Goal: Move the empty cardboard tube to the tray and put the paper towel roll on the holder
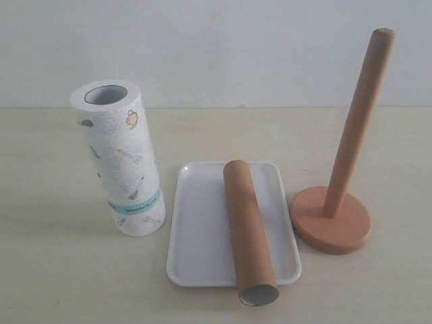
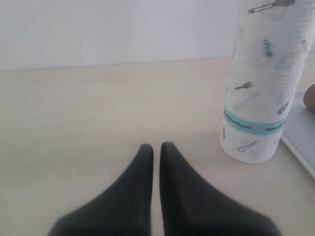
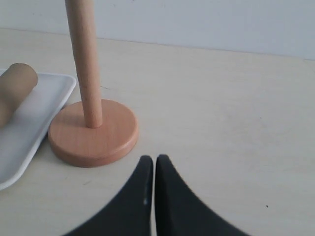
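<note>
Our left pincer (image 2: 156,146) is clenched empty, the roll (image 2: 261,83) standing near ahead; our right pincer (image 3: 150,157), clenched too, faces the holder (image 3: 92,132) beside the tray (image 3: 47,98).

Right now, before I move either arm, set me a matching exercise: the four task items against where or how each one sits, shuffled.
1 paper towel roll
2 empty cardboard tube
3 tray
4 holder

A pole bare
B standing on end, left of the tray
C flat, between roll and holder
D lying along the tray, near end past its rim

Pairs: 1-B, 2-D, 3-C, 4-A
</note>
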Controlling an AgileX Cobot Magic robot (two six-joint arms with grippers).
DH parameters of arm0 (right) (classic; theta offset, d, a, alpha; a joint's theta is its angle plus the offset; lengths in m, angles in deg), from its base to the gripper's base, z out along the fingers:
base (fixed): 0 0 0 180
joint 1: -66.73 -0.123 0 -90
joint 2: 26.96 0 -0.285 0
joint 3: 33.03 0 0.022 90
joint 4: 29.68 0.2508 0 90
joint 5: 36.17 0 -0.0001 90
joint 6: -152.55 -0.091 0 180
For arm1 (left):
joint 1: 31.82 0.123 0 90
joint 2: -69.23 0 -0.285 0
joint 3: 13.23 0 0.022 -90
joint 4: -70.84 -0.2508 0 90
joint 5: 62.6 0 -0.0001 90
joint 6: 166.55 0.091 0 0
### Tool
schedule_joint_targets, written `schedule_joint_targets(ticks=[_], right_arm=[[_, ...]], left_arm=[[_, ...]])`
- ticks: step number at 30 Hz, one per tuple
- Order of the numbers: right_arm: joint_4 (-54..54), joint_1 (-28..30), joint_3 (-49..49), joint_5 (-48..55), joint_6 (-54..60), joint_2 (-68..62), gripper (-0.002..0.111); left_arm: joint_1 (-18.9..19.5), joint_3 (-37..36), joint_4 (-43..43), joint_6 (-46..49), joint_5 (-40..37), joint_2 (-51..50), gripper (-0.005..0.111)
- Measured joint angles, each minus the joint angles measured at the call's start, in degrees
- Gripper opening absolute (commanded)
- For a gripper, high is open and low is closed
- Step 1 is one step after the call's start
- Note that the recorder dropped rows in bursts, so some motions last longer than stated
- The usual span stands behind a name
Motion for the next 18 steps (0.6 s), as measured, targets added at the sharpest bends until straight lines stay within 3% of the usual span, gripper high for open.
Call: schedule_joint_targets(ticks=[5,7,10,11,13,18], right_arm=[[0.00,0.00,0.00,0.00,0.00,0.00,0.001],[0.00,0.00,0.00,0.00,0.00,0.00,0.001],[0.00,0.00,0.00,0.00,0.00,0.00,0.001],[0.00,0.00,0.00,0.00,0.00,0.00,0.001],[0.00,0.00,0.00,0.00,0.00,0.00,0.001],[0.00,0.00,0.00,0.00,0.00,0.00,0.001]], left_arm=[[0.00,0.00,0.00,0.00,0.00,0.00,0.004],[0.00,-0.12,-0.18,0.00,3.72,0.00,0.004],[0.00,-0.23,-0.08,-0.40,18.15,0.00,0.004],[0.00,-0.23,0.04,-0.89,29.26,0.00,0.004],[0.00,2.89,0.04,-3.04,33.70,0.00,0.004],[0.00,20.18,-2.54,-4.73,22.57,-14.92,0.004]])
